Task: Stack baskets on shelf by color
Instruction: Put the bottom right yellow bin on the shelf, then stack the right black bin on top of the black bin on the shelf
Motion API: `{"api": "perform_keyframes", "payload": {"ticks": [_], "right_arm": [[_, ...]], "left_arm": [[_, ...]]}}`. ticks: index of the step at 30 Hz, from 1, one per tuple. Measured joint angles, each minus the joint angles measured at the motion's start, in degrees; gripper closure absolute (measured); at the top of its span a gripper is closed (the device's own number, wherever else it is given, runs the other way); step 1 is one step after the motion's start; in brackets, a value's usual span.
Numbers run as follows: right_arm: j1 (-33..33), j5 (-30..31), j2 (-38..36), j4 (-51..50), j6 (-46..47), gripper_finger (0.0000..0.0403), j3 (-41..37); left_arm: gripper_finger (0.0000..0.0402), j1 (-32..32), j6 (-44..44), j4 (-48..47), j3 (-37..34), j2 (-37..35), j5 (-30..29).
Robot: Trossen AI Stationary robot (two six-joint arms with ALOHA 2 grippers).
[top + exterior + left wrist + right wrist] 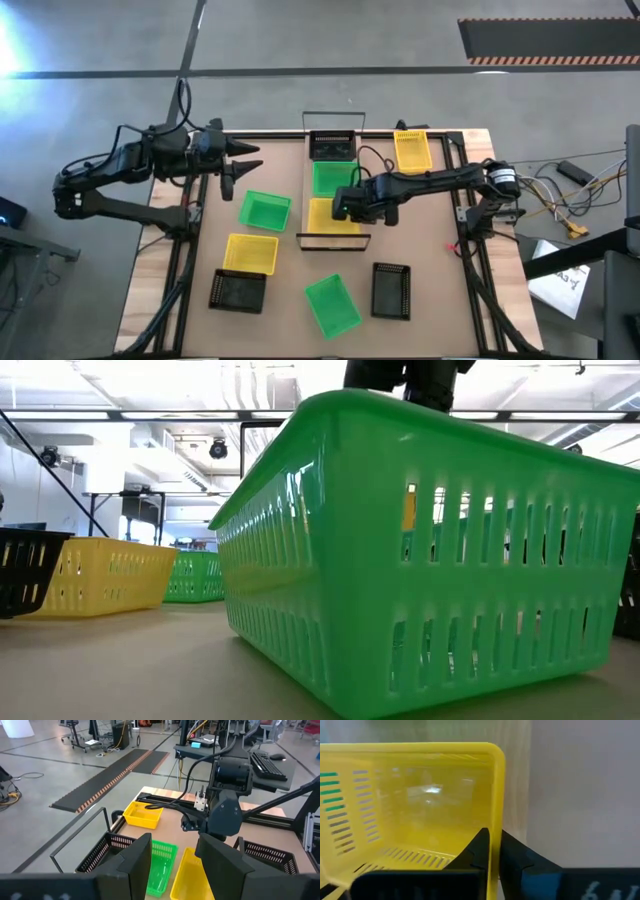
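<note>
The shelf (303, 240) runs from the table's far edge toward its middle. On it stand a black basket (332, 147), a green basket (333, 177) and a yellow basket (325, 218) in a row. My right gripper (343, 207) is shut on the yellow basket (410, 805) at the shelf's near end. My left gripper (243, 165) is open and empty above the table's far left part; its fingers (135, 865) stand a little apart. Loose on the table lie a yellow (411, 150), a green (265, 210), a yellow (250, 253), a black (238, 291), a green (332, 305) and a black basket (391, 290). My right gripper pinches the yellow basket's right-hand short wall at its rim (495, 815), one finger (472, 852) inside the basket and one (522, 860) outside. The fingers come from above and from the table's right. Whether the basket rests on the shelf or hangs just above it, I cannot tell.
The low view is filled by the near green basket (420, 560); a yellow (110, 575) and a black basket (25, 570) stand to its left. The right arm (227, 795) reaches across the table's far right part. Bare table lies between the loose baskets.
</note>
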Motion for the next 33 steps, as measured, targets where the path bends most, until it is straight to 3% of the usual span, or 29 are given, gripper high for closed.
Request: {"api": "perform_keyframes", "payload": {"ticks": [8,17,23,27,29,33], "right_arm": [[0.04,0.00,0.00,-1.89,-1.13,0.0303,-0.14],[-0.08,2.41,-5.79,-6.84,-12.76,0.0229,3.94],[-0.38,10.22,-13.09,-21.00,-18.10,0.0232,7.70],[-0.73,16.33,-17.03,-32.17,-11.61,0.0249,8.22],[-1.97,16.32,-18.52,-35.91,-9.62,0.0260,7.55],[-4.85,15.02,-21.14,-32.95,-20.24,0.0275,4.06]], "left_arm": [[0.0251,0.02,-0.12,0.00,0.00,0.56,0.00],[0.0251,0.02,-0.37,0.02,0.00,0.70,0.02],[0.0251,0.02,-0.40,-0.01,0.00,0.74,0.04],[0.0251,0.02,-0.88,-0.13,-0.22,1.21,0.02],[0.0251,0.02,-2.97,-0.70,-0.31,1.38,0.01],[0.0251,-0.02,-6.35,-0.70,-0.75,2.66,-0.28]]}}
